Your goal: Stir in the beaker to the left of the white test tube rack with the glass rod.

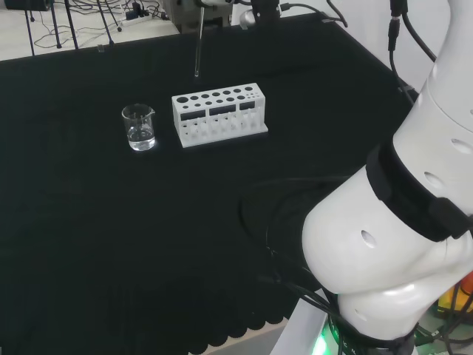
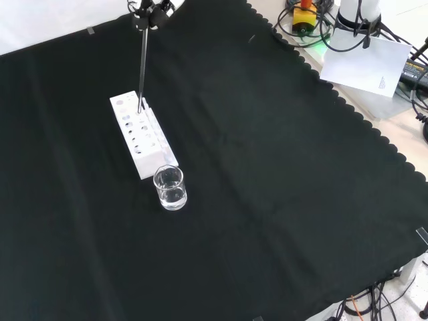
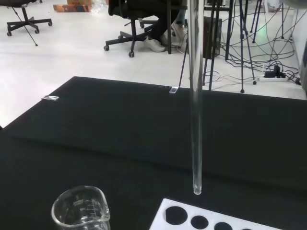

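A clear glass beaker (image 1: 139,127) with a little clear liquid stands on the black cloth, left of the white test tube rack (image 1: 219,115) in the head view. In the front view the beaker (image 2: 170,188) sits just below the rack's (image 2: 140,134) near end. A glass rod (image 2: 142,67) hangs upright from the hand (image 2: 146,16), whose dark fingers pinch its top at the view's upper edge. The rod's lower tip hovers over the rack's far end, well away from the beaker. The wrist view has the rod (image 3: 195,96) close up, with the beaker's rim (image 3: 81,211) and the rack's holes (image 3: 216,221) below it.
The arm's white links (image 1: 399,244) stand large at the head view's right. A white sheet of paper (image 2: 364,63) and cables lie off the cloth's scalloped edge in the front view. Office chairs and cables stand on the floor beyond the bench.
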Tool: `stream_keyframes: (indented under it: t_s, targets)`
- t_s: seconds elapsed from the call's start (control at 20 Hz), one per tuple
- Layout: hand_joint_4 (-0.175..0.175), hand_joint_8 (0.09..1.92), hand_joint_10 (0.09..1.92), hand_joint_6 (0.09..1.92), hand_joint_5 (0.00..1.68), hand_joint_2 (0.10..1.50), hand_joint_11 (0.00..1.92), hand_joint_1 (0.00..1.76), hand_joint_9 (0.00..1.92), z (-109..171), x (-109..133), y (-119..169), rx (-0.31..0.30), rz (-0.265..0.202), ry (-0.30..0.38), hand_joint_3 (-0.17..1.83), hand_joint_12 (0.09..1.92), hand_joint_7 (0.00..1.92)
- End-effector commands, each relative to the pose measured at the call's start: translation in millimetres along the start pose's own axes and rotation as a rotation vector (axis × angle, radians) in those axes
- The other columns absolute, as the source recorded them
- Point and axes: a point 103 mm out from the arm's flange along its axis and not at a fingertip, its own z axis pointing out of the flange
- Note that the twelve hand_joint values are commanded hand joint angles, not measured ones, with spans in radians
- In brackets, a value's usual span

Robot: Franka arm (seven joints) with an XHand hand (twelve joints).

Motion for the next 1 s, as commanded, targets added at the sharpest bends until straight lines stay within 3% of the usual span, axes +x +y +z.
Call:
stream_keyframes:
  t_s: [0.05,0.5,1.0]
  targets:
    - [-0.175,0.84,0.52,0.42,1.16,1.05,1.72,1.31,1.71,1,5,2,0.007,-0.012,-0.005,-0.06,0.32,1.25]
    - [-0.175,0.85,0.52,0.42,1.16,1.05,1.72,1.31,1.71,-1,36,23,-0.001,-0.071,0.036,-0.05,0.32,1.25]
    - [-0.175,0.85,0.52,0.42,1.16,1.05,1.72,1.31,1.71,26,104,62,0.012,-0.218,0.093,-0.04,0.31,1.25]
